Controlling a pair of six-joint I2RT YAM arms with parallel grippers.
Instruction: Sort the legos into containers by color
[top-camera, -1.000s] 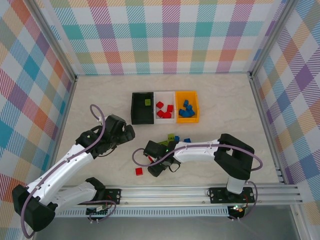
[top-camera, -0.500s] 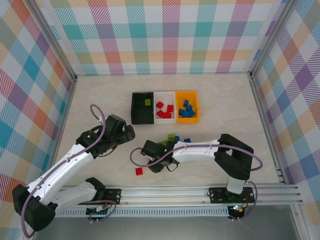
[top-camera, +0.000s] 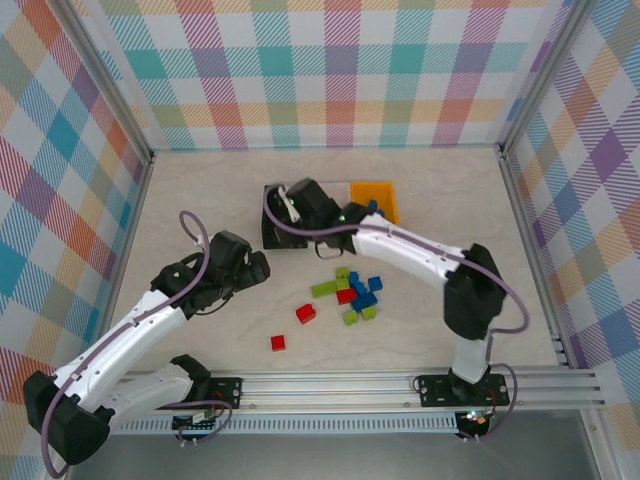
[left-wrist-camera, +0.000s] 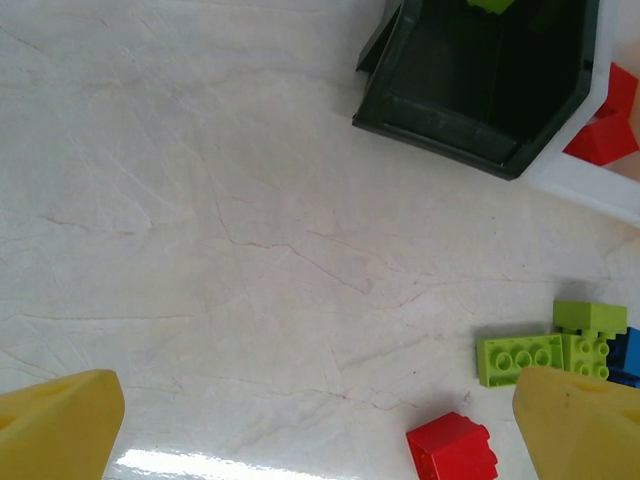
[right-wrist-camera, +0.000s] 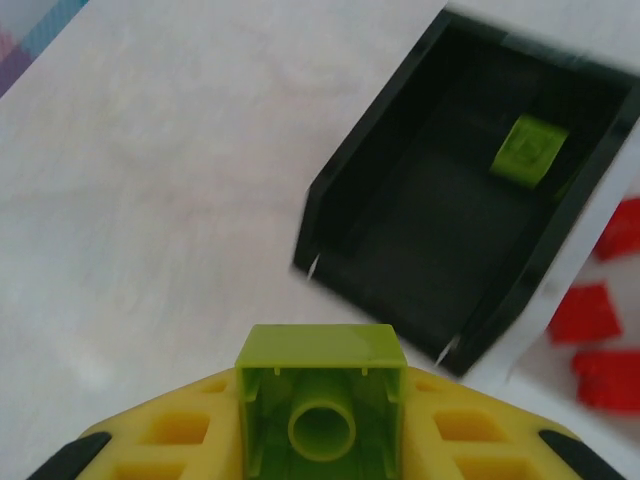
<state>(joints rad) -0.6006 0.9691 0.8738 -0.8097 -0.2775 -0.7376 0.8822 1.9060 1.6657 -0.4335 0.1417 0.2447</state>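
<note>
The right gripper (right-wrist-camera: 322, 445) is clamped on a green brick (right-wrist-camera: 322, 385), pinched between its yellow fingers (right-wrist-camera: 160, 432). Ahead and to its right sits the black bin (right-wrist-camera: 420, 250), near corner rim close to the brick. One green piece (right-wrist-camera: 530, 150) lies at the bin's far end. To the gripper's left the table (right-wrist-camera: 150, 200) is bare.

The left gripper (left-wrist-camera: 320, 430) stands wide and holds nothing, with bare table between its tips. A red brick (left-wrist-camera: 452, 448) lies just inside its right finger (left-wrist-camera: 585, 430), and the white bin (left-wrist-camera: 590, 192) sits far ahead-right.

The overhead view adds what the wrists miss: the loose pile (top-camera: 357, 293) behind the right gripper (top-camera: 283, 203), and the orange bin (top-camera: 372, 192) to its right.
</note>
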